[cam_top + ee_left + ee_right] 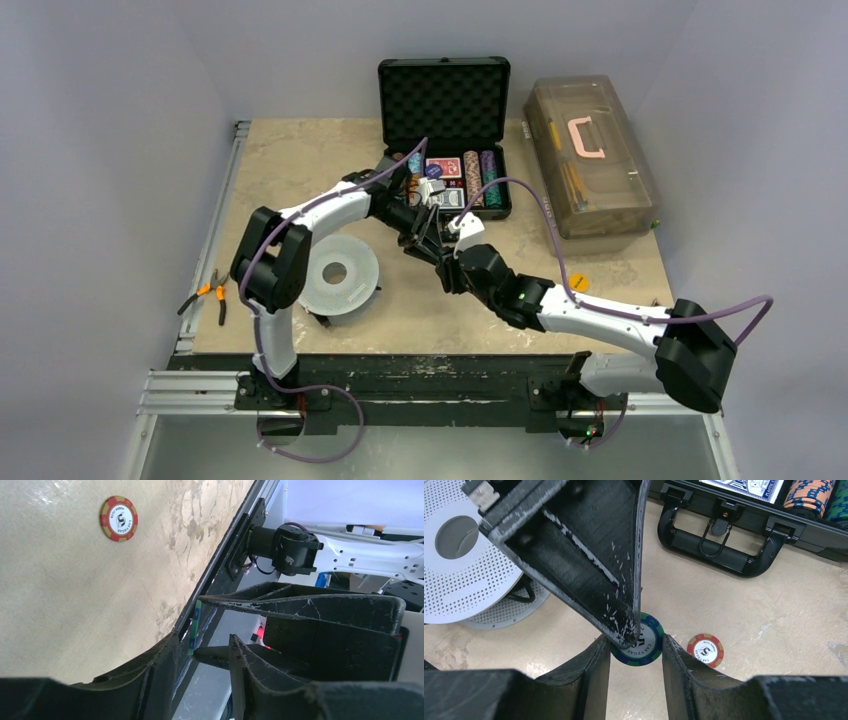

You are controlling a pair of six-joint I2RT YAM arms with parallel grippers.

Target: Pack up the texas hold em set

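Blue-green chip (648,642) is up off the table (300,160), clamped by its rim in the right gripper (636,647), and the left gripper (201,639) straddles it edge-on with jaws apart. The open briefcase (445,95) sits just beyond both, with nothing in between. A red chip (705,650) lies loose below, and the white disc (459,575) is off to the left.

Green chip (647,645) between jaws, red chip (705,650) beside

The briefcase (444,100) stands far-centre on the tabletop (300,170), with the toolbox (590,160) just to its right. The disc (340,275) lies nearer and left, the pliers (210,293) farther left.
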